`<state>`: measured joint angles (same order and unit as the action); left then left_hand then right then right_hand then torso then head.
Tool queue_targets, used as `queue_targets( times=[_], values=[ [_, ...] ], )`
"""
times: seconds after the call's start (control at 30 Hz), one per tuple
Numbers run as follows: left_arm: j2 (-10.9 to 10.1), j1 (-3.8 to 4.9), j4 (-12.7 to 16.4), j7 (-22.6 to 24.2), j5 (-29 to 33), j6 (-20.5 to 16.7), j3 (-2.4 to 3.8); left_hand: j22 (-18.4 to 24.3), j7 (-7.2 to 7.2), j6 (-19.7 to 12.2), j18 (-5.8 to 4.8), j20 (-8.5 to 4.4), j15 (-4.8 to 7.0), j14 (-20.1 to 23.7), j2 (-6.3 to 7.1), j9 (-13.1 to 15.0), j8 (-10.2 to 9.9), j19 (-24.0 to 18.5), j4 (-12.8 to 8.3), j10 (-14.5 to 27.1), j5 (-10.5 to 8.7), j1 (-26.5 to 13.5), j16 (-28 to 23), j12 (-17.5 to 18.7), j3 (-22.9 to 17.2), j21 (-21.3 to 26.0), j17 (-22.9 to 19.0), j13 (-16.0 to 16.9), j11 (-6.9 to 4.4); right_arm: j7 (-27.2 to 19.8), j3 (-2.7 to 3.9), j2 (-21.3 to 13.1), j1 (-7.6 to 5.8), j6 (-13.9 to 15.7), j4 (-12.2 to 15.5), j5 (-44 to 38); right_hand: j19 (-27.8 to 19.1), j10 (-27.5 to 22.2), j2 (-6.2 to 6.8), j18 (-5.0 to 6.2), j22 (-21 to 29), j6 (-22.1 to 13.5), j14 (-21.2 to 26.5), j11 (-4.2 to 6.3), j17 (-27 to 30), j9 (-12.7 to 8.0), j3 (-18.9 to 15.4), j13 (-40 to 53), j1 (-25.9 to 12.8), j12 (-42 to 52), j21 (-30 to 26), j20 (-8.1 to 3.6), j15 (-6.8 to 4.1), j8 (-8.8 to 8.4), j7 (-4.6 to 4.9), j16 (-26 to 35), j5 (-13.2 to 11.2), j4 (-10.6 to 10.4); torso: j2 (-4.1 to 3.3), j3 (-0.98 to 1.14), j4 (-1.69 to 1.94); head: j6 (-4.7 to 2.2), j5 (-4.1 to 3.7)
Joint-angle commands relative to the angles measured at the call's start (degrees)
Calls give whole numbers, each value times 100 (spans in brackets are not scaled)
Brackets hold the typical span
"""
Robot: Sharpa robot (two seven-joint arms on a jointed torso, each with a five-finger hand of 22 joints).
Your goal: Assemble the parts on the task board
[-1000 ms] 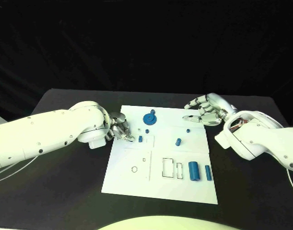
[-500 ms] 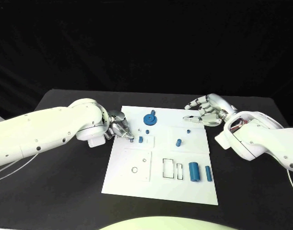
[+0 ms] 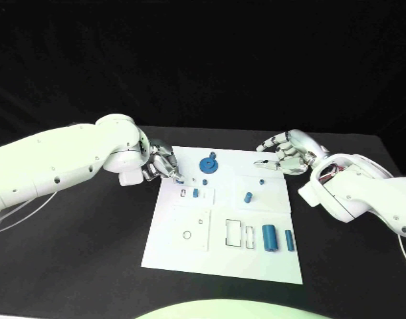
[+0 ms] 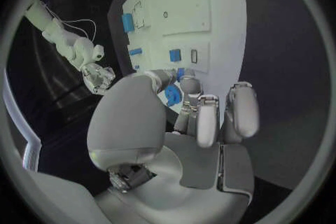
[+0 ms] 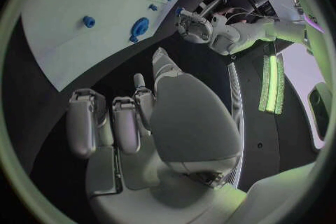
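My left hand [image 3: 161,164] pinches a small, rigid, light blue part [image 4: 172,94] by its sides above the task board [image 3: 224,252]; right hand [image 3: 286,153] half-curled, empty.

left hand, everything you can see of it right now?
The left hand is silver and metallic-looking, on the end of the white left arm. It hangs over the far-left part of the white task board, fingers pointing down toward it. In the left wrist view its fingertips pinch a small blue part, with the other fingers curled alongside. Whether the part touches the board cannot be told.
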<state>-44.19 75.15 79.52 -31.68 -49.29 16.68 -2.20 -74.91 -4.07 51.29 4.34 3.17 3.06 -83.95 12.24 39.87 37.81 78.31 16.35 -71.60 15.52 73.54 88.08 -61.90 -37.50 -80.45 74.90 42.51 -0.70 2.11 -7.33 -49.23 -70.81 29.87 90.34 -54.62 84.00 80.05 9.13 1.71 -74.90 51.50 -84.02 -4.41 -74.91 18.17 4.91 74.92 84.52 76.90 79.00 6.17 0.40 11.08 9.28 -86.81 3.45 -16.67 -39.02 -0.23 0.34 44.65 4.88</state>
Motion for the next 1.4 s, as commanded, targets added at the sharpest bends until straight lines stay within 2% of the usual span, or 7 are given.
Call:
queue_targets(
  times=[0.03, 0.2, 0.43, 0.53, 0.87, 1.0, 1.4],
  values=[
    [166, 63, -238, -133, 424, 1135, 0, -132, 22, 51, -49, -18, 51, -512, 10, 89, 15, -13, -1086, -28, 39, -67, 35, 5, -1096, -27, 1182, -9, 15, -39, 1, 7, 3, -61, 2, -46, 102, -43, -10, 86, -875, -28, -401, 5, -813, -2, -19, 543, -30, -25, -20, -15, -34, 33, -11, 35, 3, 26, 1, 3, -4, 20, 19],
    [432, 106, -590, -249, 450, 1484, -34, -139, 20, 54, -50, -18, 50, -521, 11, 97, 14, -10, -1111, -33, 45, -70, 51, 0, -1116, -32, 1215, 1, 17, -45, 1, 14, 3, -43, 10, -46, 102, -43, -10, 86, -875, -28, -401, 5, -813, -2, -19, 543, -30, -25, -20, -15, -34, 33, -11, 35, 3, 26, 3, 5, 2, 36, 30],
    [672, 121, -792, -259, 61, 1376, -86, -216, 23, 97, -69, -19, 50, -534, 50, 141, 18, 49, -1200, -93, 128, -132, 75, -41, -1168, -85, 1265, 60, 13, -51, 1, 25, 3, -33, 23, -46, 102, -43, -10, 86, -875, -28, -401, 5, -813, -2, -19, 543, -30, -25, -20, -15, -34, 33, -11, 35, 3, 26, 1, -2, -2, 31, 50],
    [721, 122, -761, -217, -221, 1234, -105, -240, 29, 117, -75, -22, 54, -537, 66, 161, 16, 68, -1234, -119, 185, -168, 80, -55, -1192, -103, 1276, 80, 8, -54, 1, 28, 3, -28, 28, -46, 102, -43, -10, 86, -875, -28, -401, 5, -813, -2, -19, 543, -30, -25, -20, -15, -34, 33, -11, 35, 3, 26, 2, -2, 2, 19, 53],
    [745, 110, -537, -69, -1047, 668, -168, -331, 52, 185, -97, -39, 74, -550, 115, 228, 2, 143, -1326, -201, 429, -293, 101, -87, -1255, -170, 1320, 137, -15, -73, 1, 36, 5, -6, 33, -46, 109, -38, -11, 83, -879, -36, -403, 6, -817, -4, -19, 543, -30, -22, -14, -18, -36, 37, -12, 36, 3, 26, -4, -8, 5, 60, 73],
    [736, 102, -467, -54, -1157, 649, -186, -349, 57, 198, -101, -42, 78, -554, 128, 241, 0, 158, -1343, -219, 476, -312, 107, -100, -1262, -183, 1332, 161, -20, -75, 1, 37, 8, -10, 34, -46, 109, -38, -11, 83, -879, -36, -403, 6, -817, -4, -19, 543, -30, -22, -14, -18, -36, 37, -12, 36, 3, 26, -1, -13, 7, 64, 83],
    [719, 67, -356, -47, -1224, 724, -216, -359, 61, 213, -104, -46, 82, -562, 147, 253, -4, 165, -1368, -235, 524, -325, 121, -111, -1266, -191, 1362, 180, -25, -76, 1, 41, 18, -23, 39, -48, 109, -38, -11, 83, -879, -36, -403, 6, -817, -4, -19, 543, -30, -22, -14, -18, -36, 37, -12, 36, 3, 26, 1, -6, 1, 78, 95]
  ],
)
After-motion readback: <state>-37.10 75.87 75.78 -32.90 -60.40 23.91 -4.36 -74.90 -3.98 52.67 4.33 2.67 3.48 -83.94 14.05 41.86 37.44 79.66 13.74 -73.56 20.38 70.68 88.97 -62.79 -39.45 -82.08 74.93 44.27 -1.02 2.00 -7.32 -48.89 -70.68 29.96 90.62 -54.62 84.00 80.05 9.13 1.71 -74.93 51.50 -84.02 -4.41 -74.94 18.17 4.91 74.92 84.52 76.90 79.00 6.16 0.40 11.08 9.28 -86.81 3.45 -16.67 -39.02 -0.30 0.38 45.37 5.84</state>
